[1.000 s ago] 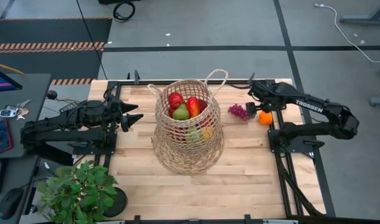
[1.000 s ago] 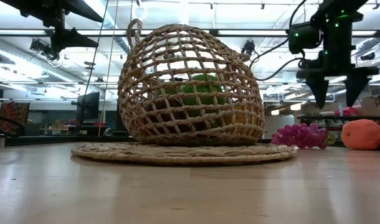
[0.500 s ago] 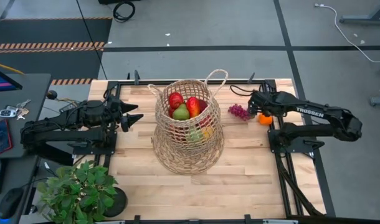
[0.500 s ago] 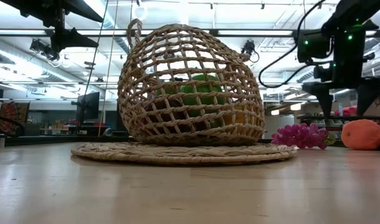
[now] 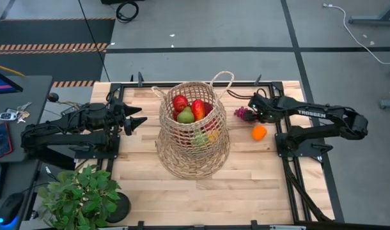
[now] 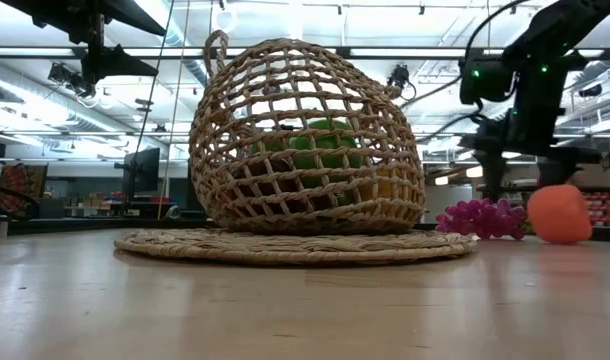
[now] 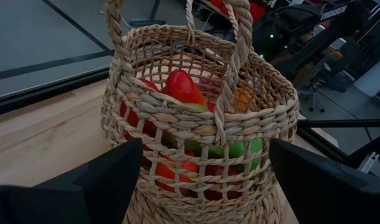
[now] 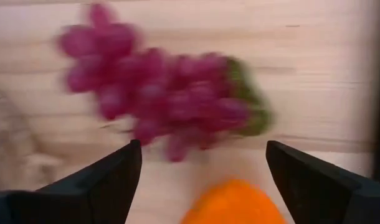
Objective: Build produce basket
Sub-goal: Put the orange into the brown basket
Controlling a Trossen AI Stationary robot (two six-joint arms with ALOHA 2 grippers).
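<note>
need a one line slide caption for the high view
Right gripper open over purple grapes, orange loose nearby, basket holding produce.

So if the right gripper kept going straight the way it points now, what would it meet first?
Most likely the bunch of purple toy grapes: the right gripper, fingers apart, points at it on the wooden table. The round orange toy fruit sits just under that line, so depth leaves some doubt.

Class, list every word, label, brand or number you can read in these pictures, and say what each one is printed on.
"TROSSEN": white letters on the right arm, read from the high view.
White lettering on the dark arm behind the basket, left wrist view: "TROSSEN".
Nothing else legible.
</note>
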